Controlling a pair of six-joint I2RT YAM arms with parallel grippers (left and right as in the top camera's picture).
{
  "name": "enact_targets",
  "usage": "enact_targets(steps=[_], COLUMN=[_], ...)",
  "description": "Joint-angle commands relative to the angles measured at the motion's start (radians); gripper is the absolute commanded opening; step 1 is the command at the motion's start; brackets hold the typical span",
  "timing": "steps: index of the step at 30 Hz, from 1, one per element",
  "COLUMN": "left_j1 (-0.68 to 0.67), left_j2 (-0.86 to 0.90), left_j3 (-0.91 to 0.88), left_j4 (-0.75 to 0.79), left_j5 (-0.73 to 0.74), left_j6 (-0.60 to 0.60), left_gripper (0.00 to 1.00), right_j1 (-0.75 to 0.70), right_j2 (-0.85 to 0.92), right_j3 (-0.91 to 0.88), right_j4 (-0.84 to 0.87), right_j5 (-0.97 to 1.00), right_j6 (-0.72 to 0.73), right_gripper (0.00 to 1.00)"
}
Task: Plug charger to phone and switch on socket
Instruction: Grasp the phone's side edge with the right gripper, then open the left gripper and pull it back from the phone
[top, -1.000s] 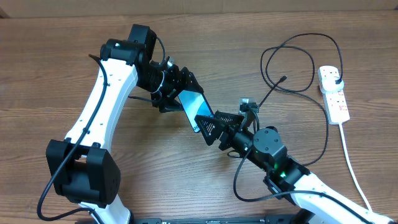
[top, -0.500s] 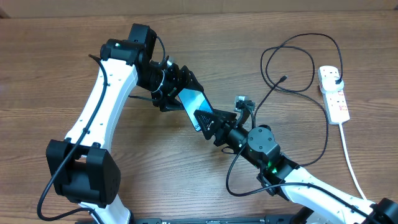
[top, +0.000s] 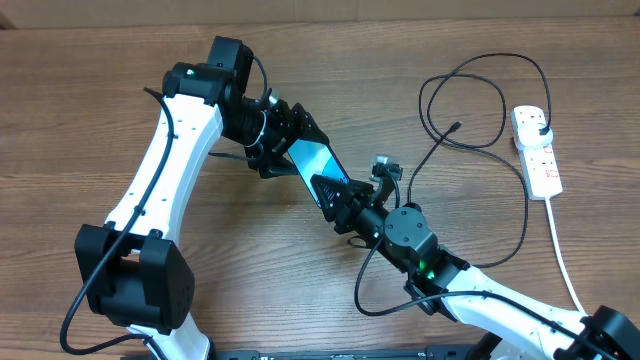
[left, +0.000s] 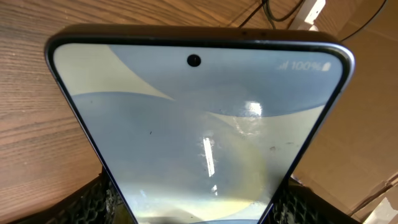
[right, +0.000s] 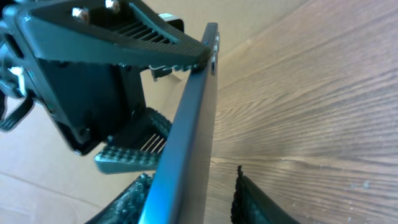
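Phone (top: 312, 163): held off the table (top: 80, 100) near the middle of the overhead view, screen up and tilted, its long side running from upper left to lower right
Left gripper (top: 283, 150): clamped across the phone's upper-left end; in the left wrist view a ribbed pad (left: 93, 200) shows at each lower corner of the frame, hard against the phone's sides
Right gripper (top: 335, 192): jaws apart, straddling the lower-right end; in the right wrist view the thin edge stands between my two fingers (right: 247, 198), nearer the left-hand one, and I cannot tell whether it touches
Charger (top: 500, 57): looped on the wood at upper right, its connector tip (top: 457, 127) lying free, well apart from both grippers; its plug appears seated in the top outlet
Socket (top: 541, 160): flat at the right edge of the overhead frame; switch position too small to read
Step in hand: I judge it a second hold on the phone with the right arm, before any plugging
Why: the selfie-camera hole sits at the end far from the left jaws, so the port end is probably buried in them
Doing it well: I'd centre the edge between my fingers first, close slowly on the glass and the back, not the sides, and keep the left clamp firm until the right grip is sure
Watch for: an off-centre squeeze twisting the phone against the left pads
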Motion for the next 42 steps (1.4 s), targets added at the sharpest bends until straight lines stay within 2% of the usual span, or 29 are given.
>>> enact_targets(steps=[1,4,9,15,21,29,35,42], left_j1=[-0.019,-0.032,-0.055,-0.062,-0.053,0.013,0.06,0.123], left_j2=[-0.001,0.0,0.0,0.0,0.0,-0.001,-0.002,-0.002], left_j3=[0.029,0.029,0.029,0.029,0.029,0.033,0.063,0.153], left_j4=[0.002,0.002,0.002,0.001,0.002,0.002,-0.001,-0.104], left_j5=[0.041,0.028,0.008,-0.027,-0.034,-0.022,0.056,0.06], left_j6=[-0.014,-0.014,-0.014,-0.014,-0.013,0.064,0.156,0.274], left_gripper=[0.7,0.71,0.72,0.75,1.0,1.0,1.0,1.0], right_j1=[0.006,0.006,0.006,0.004,0.004,-0.008,-0.029,-0.069], right_j2=[0.003,0.003,0.003,0.003,0.003,0.003,0.002,-0.022], right_j3=[0.044,0.046,0.046,0.046,0.046,0.046,0.046,0.046], right_j4=[0.009,0.009,0.011,0.011,0.011,0.003,-0.03,-0.038], right_j5=[0.016,0.018,0.019,0.019,0.02,0.027,0.022,-0.042], right_j6=[0.002,0.002,0.002,0.002,0.002,0.002,0.002,0.009], right_gripper=[0.35,0.32,0.18,0.09,0.04,0.04,0.04,0.04])
